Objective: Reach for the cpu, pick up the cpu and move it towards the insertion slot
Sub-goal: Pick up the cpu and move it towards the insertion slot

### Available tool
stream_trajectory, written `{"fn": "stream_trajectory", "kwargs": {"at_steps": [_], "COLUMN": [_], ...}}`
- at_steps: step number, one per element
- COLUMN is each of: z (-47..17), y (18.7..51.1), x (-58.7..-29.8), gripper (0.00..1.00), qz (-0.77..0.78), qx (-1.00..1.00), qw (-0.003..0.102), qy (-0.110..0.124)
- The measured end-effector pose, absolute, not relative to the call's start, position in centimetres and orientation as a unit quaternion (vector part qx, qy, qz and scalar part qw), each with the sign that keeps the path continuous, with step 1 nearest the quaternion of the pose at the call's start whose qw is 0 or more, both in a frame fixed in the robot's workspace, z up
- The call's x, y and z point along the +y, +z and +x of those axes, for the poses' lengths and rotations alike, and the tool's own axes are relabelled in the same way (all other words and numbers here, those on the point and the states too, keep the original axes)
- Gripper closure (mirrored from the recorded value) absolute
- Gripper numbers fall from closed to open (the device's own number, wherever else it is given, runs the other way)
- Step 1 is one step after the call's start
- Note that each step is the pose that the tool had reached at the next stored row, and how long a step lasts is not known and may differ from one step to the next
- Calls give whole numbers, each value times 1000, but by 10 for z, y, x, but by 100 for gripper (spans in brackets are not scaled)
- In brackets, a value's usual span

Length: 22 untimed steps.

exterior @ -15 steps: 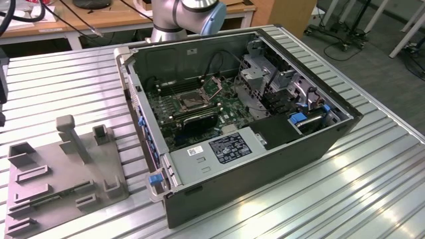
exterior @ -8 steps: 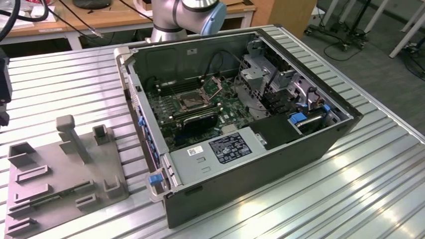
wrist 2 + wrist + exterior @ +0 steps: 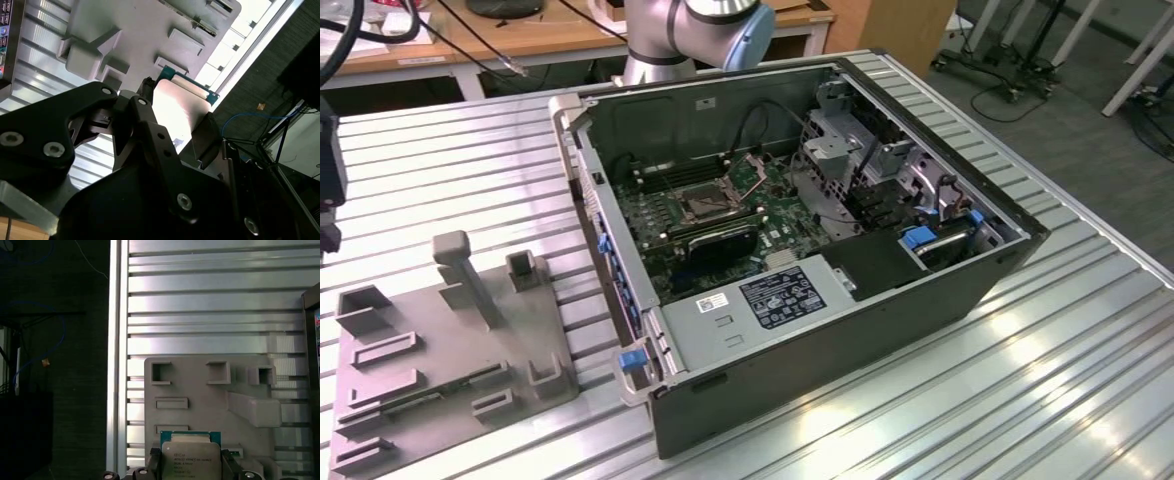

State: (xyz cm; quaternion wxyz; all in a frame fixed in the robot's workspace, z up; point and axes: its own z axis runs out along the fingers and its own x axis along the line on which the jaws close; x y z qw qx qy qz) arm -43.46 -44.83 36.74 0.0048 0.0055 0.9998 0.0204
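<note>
Black fingers (image 3: 204, 137) of the tool (image 3: 175, 117) are seen clamped on two opposite edges of the cpu (image 3: 177, 102) in both wrist views. This hold is judged to be chosen so that the pale metal top is left untouched and the chip cannot twist. The cpu is carried between the fingertips, apparently lifted clear of the grey tray (image 3: 200, 390) on the ribbed table (image 3: 1014, 380), while the insertion slot (image 3: 700, 205) lies well apart, inside the open computer case (image 3: 854, 350) to the exterior view's right of the tray.
</note>
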Motion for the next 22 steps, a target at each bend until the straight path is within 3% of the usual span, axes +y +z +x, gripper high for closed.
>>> {"fn": "stream_trajectory", "kwargs": {"at_steps": [22], "z": [-431], "y": [370], "x": [-448], "gripper": [45], "qz": [6], "qx": [1000], "qw": [5], "qy": [20]}}
